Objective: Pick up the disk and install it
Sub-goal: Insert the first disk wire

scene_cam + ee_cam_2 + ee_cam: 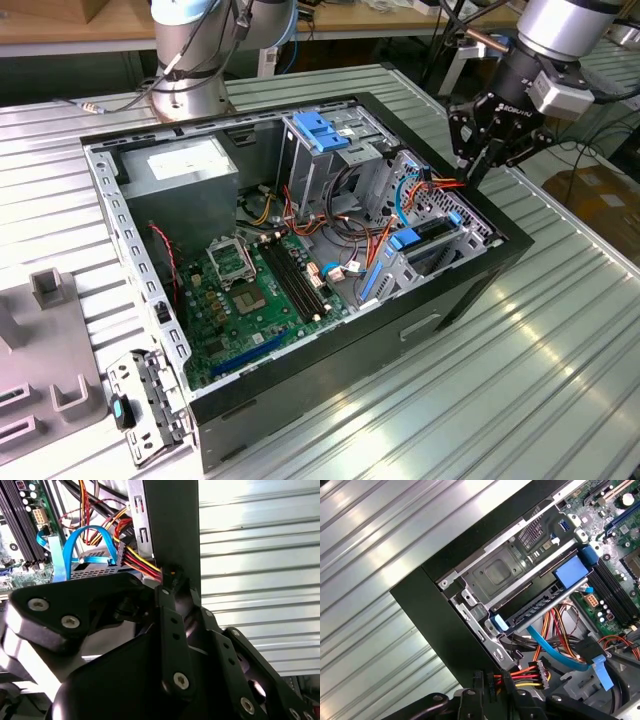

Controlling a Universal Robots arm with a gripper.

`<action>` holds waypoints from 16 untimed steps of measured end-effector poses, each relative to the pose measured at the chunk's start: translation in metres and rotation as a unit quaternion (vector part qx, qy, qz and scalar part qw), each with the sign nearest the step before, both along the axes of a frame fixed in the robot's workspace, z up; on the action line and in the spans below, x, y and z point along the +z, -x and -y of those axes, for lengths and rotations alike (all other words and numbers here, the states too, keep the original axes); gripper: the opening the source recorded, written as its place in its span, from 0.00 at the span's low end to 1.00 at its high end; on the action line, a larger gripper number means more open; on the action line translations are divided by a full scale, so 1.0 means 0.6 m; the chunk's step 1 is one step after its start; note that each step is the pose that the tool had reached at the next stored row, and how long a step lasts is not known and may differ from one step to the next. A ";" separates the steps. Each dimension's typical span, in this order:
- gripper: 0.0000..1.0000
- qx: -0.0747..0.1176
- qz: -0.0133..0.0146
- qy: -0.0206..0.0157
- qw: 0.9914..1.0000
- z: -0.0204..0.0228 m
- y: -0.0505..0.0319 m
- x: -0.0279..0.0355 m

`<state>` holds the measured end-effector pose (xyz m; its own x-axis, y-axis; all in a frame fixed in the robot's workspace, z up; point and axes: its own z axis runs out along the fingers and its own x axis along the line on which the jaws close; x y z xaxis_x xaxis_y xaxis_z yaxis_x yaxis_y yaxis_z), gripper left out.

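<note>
An open computer case (350, 330) lies on its side on a ribbed metal table (540, 380), its motherboard (250, 290) facing up. The arm comes in from the exterior view's far right. Its gripper (482, 165) hangs point-down over the case's far right edge, just above a cluster of red and orange wires. Whether it is clamped on anything or released I cannot tell. In the first wrist view its black tip (490, 682) sits right at a connector carrying a bundle of red, yellow and black wires (525, 672). The disk (408, 240) appears to be seated in the drive bay at the right-hand end of the case, below and nearer than the gripper. The first wrist view shows its blue tabs (567, 574) at the open side of the metal bay, with a light-blue flat cable (550, 650) curling beside it. Further left in the case stand a metal cage with a blue latch on top (320, 130) and a large grey box with a white sticker (185, 165) in the far left corner. A loose metal bracket (150, 395) lies on the table by the near left corner.
</note>
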<state>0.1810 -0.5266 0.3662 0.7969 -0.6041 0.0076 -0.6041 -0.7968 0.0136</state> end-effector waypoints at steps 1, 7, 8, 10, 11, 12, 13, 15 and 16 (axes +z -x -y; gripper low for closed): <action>0.23 0.000 0.000 0.000 1.000 0.0000 0.000 0.000; 0.17 -0.001 0.000 0.000 1.000 0.0001 0.002 0.015; 0.17 -0.002 0.000 0.000 1.000 0.0001 0.005 0.015; 0.17 -0.002 0.000 0.000 1.000 0.0003 0.014 0.014; 0.17 -0.002 0.000 0.000 1.000 0.0003 0.017 0.014; 0.17 -0.003 0.000 0.000 1.000 0.0004 0.022 0.014; 0.17 -0.003 0.000 0.000 1.000 0.0005 0.027 0.014; 0.17 -0.005 0.000 0.000 1.000 0.0007 0.030 0.013; 0.17 -0.009 0.000 0.000 1.000 0.0006 0.030 0.014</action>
<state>0.1629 -0.5269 0.3743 0.7863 -0.6178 0.0076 -0.6178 -0.7862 0.0135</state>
